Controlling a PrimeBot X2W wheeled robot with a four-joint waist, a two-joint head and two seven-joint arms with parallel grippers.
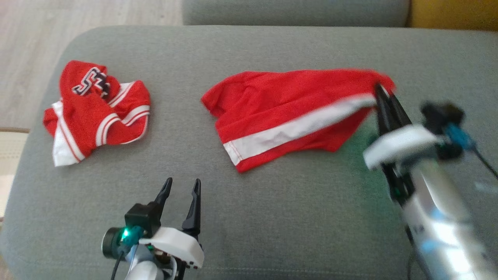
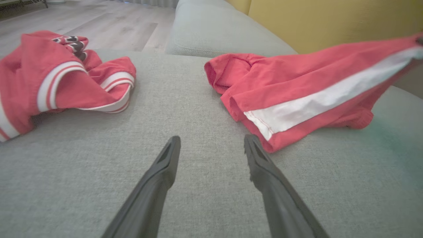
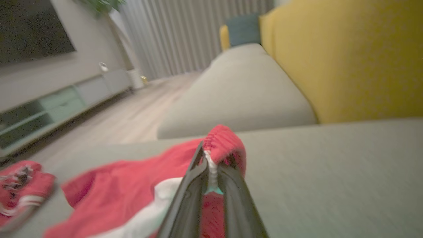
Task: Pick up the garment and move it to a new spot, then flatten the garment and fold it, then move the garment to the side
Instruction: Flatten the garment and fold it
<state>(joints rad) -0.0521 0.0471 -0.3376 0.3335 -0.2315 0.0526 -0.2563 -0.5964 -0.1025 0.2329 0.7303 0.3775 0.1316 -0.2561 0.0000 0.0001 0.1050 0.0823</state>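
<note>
Left gripper [image 1: 183, 182]: two long dark tapered fingers [image 1: 193, 206], white moulded housing [image 1: 177, 245], black camera block [image 1: 142, 217], green light [image 1: 125, 233], black cable [image 1: 115, 268]. Right gripper [image 1: 384, 92]: identical fingers, silver cylindrical forearm [image 1: 439, 217], blue connector [image 1: 459, 134].

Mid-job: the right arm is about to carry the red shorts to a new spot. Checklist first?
1. Right gripper shut on waistband of red shorts with white side stripe: ok.
2. Shorts fully lifted off grey sofa cushion: not ok, leg end rests on it.
3. Left gripper open, empty, clear of shorts: ok.
4. Crumpled red jersey with white trim lies apart from shorts: ok.
5. Both waistband layers pinched: cannot tell.
</note>
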